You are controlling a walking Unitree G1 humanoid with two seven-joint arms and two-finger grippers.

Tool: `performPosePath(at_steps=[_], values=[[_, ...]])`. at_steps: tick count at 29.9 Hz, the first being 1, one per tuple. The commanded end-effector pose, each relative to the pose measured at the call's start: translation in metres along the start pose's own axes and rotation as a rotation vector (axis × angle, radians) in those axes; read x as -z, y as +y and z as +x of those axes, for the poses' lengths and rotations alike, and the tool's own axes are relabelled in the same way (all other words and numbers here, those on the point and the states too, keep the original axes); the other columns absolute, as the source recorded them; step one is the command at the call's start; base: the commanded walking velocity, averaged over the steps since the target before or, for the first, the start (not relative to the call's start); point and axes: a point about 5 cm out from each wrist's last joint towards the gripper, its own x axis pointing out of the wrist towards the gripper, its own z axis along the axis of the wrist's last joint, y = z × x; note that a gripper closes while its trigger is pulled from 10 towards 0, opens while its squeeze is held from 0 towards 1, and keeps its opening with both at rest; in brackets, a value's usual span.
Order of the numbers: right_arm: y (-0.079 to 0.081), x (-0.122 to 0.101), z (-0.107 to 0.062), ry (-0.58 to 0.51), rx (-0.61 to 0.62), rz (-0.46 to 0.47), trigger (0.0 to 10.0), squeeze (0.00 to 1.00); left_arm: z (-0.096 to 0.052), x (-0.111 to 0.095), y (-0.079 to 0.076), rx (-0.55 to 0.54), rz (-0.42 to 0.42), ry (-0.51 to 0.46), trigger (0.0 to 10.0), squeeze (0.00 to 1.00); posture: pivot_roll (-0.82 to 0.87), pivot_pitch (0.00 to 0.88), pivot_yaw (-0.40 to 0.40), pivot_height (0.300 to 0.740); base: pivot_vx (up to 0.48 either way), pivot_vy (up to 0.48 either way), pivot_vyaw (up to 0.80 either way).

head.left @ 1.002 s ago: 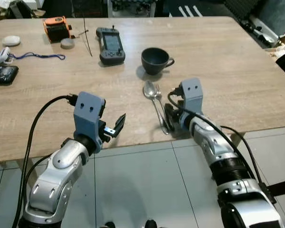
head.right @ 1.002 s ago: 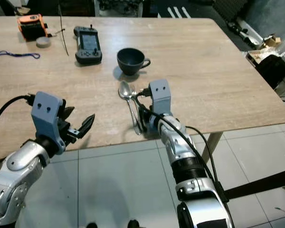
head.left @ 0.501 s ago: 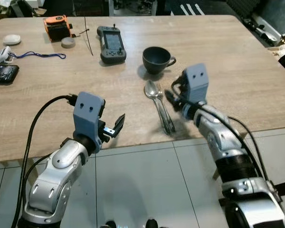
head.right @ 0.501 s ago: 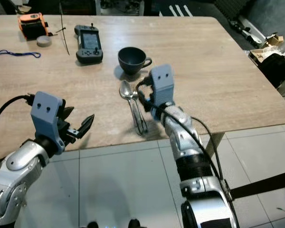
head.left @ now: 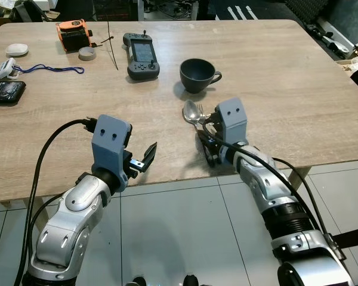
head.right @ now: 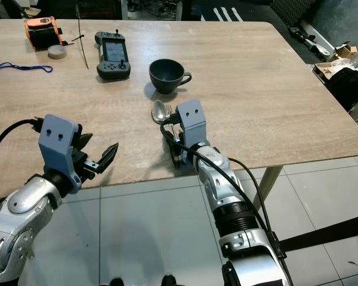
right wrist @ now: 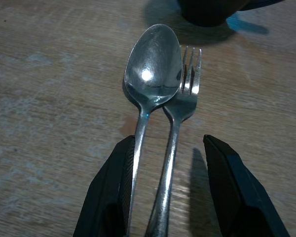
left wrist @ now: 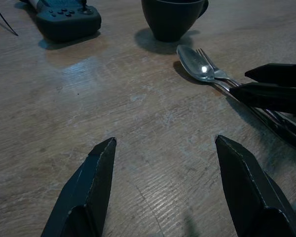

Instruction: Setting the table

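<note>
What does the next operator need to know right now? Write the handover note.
Right gripper: open, down at the table's near edge, fingers straddling the handles of the spoon and fork, not closed on them.
Left gripper: open, holding nothing, hovering low over the near edge.
Spoon and fork lie side by side just in front of the dark cup.
Left to do: grip the cutlery and place it.

Handheld controller [head.left: 141, 55], orange tape measure [head.left: 71, 34], tape roll [head.left: 86, 53], blue lanyard [head.left: 48, 69] and phone [head.left: 5, 93] lie at the far left.
</note>
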Motion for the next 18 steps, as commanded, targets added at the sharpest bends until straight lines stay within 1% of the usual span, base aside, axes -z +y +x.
performPosePath(at_steps=[1, 4, 8, 9, 13, 18], values=[[-0.002, 0.007, -0.002, 0.021, -0.002, 0.047, 10.0, 0.00, -0.003, 0.003, -0.002, 0.009, -0.002, 0.014, 10.0, 0.00, 0.11, 0.310, 0.016, 0.740, 0.000, 0.000, 0.00], [-0.007, -0.007, -0.003, -0.036, -0.001, 0.081, 10.0, 0.00, -0.003, 0.003, -0.002, 0.009, -0.005, 0.013, 10.0, 0.00, 0.10, 0.307, 0.015, 0.740, 0.000, 0.000, 0.00], [-0.010, -0.013, -0.004, -0.068, 0.016, 0.083, 10.0, 0.00, -0.002, 0.003, -0.003, 0.011, -0.006, 0.012, 10.0, 0.00, 0.10, 0.307, 0.015, 0.740, 0.000, 0.000, 0.00], [-0.013, -0.015, -0.003, -0.082, 0.042, 0.067, 10.0, 0.00, -0.002, 0.003, -0.002, 0.011, -0.006, 0.012, 10.0, 0.00, 0.10, 0.307, 0.017, 0.740, 0.000, 0.000, 0.00], [-0.015, -0.013, -0.002, -0.077, 0.057, 0.058, 10.0, 0.00, -0.002, 0.003, -0.002, 0.011, -0.005, 0.012, 10.0, 0.00, 0.11, 0.308, 0.017, 0.740, 0.000, 0.000, 0.00], [-0.014, -0.008, -0.003, -0.060, 0.056, 0.053, 10.0, 0.00, -0.003, 0.003, -0.001, 0.008, -0.003, 0.015, 10.0, 0.00, 0.11, 0.311, 0.017, 0.740, 0.000, 0.000, 0.00]])
